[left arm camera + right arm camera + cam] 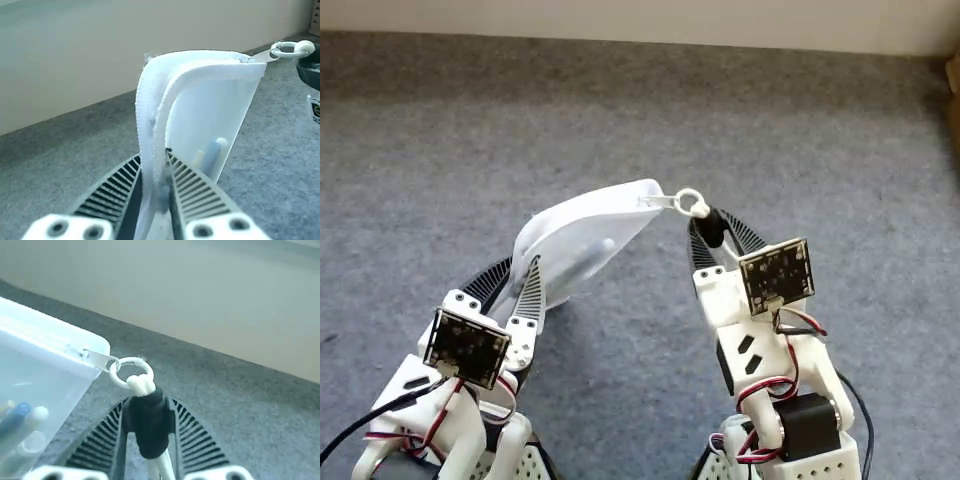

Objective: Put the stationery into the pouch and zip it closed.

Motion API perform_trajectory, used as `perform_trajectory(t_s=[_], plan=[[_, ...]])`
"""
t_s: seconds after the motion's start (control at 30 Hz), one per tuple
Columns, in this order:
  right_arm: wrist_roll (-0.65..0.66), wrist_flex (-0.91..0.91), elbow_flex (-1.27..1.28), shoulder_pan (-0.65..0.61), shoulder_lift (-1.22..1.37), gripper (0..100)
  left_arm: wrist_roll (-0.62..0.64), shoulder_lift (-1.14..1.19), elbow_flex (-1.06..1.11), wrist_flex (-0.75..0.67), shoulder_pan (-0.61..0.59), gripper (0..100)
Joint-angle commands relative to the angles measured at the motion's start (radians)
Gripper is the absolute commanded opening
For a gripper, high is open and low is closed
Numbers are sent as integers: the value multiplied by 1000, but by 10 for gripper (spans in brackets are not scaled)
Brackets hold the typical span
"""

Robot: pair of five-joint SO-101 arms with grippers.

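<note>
The pouch (pixel 585 240) is clamped at its near end by the left gripper (pixel 523 265), whose ribbed fingers (pixel 192 180) are pressed narrowly together on the seam, and it is stood on edge with the zip side up. That end looks to be anchored so the fabric is held taut against any pull. At the far corner, the black sleeve of the pull cord (pixel 147 422) is pinched between the closed fingers of the right gripper (pixel 147 405), and the white ring (pixel 131 371) and metal tab are stretched out in line with the zip. The slider is seen right at that corner, and the zip edges look joined along the top, so the zip is judged fully drawn. Pens (pixel 22 415) can be made out through the clear wall, lying inside. Grey carpet (pixel 620 100) is spread underneath.
</note>
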Motion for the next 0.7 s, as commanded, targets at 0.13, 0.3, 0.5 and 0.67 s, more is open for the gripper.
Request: perform_trajectory(t_s=[0.13,0.3,0.5,0.67], plan=[[81,206,-18,13,-13,5,18,-5,84,-115,-61,29],[107,302,-13,15,-13,5,133,-5,96,-117,-127,118],[121,427,8,15,-125,5,242,-2,124,-158,-214,190],[132,470,110,22,-283,6,245,-2,251,-310,-208,191]])
